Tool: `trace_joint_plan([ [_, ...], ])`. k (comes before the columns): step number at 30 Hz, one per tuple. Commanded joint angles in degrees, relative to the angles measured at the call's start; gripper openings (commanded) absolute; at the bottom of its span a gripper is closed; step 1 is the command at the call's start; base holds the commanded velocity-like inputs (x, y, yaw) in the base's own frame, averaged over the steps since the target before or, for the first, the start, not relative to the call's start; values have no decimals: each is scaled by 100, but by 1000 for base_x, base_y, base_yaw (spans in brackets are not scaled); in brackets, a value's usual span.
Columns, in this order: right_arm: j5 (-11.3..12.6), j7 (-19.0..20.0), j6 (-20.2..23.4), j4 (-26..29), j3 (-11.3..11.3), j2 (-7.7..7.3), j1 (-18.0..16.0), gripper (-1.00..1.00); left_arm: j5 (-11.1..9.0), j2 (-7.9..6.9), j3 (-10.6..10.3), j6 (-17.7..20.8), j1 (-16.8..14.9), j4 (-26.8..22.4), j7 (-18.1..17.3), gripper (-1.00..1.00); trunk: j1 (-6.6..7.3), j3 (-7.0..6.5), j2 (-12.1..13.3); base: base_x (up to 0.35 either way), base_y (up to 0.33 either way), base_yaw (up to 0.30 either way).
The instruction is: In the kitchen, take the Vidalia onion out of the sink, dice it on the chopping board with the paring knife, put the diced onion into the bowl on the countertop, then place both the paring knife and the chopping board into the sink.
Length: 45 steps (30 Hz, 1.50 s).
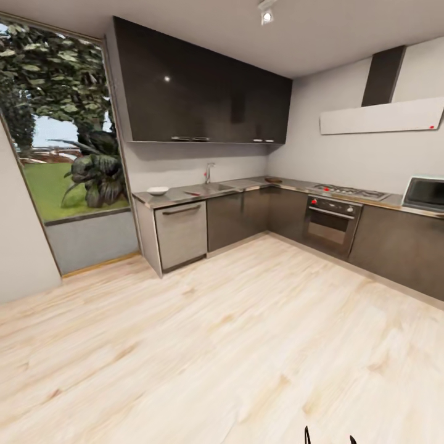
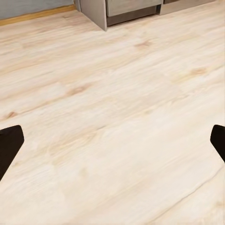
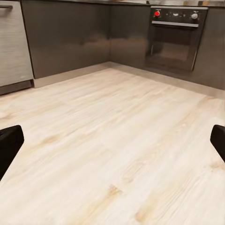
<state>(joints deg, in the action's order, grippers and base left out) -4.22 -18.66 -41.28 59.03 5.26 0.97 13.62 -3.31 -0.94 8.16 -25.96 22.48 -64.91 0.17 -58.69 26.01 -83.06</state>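
The kitchen is far off across the floor. The dark grey countertop [image 1: 179, 196] runs along the back wall. A white bowl [image 1: 157, 190] stands near its left end. The steel sink [image 1: 217, 187] with its chrome tap [image 1: 209, 172] lies further right. The onion is hidden at this distance. A small reddish streak [image 1: 192, 193] between bowl and sink looks like the paring knife. A flat dark brown shape [image 1: 273, 180] in the counter's corner may be the chopping board. My left gripper [image 2: 112, 145] and right gripper [image 3: 112, 145] both hang open over the floor, holding nothing.
Pale wooden floor [image 1: 203, 333] stretches to the cabinets. A steel dishwasher front [image 1: 180, 233] stands under the counter's left end. An oven [image 1: 332, 226] with one red knob, a hob [image 1: 348, 191] and a microwave [image 1: 425, 193] are on the right. A large window [image 1: 61, 160] is at left.
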Motion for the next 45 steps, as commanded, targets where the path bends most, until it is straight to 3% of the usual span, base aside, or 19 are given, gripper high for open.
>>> trace_joint_plan([
  [1,-44,-50,8,3,5,-1,0,100,-34,-2,-7,-8,2,-2,1,100,-4,4,-2,309,-141,0],
  [45,-44,-61,6,3,1,-1,0,100,-21,-2,-7,-14,2,160,0,100,-4,4,-2,297,-170,0],
])
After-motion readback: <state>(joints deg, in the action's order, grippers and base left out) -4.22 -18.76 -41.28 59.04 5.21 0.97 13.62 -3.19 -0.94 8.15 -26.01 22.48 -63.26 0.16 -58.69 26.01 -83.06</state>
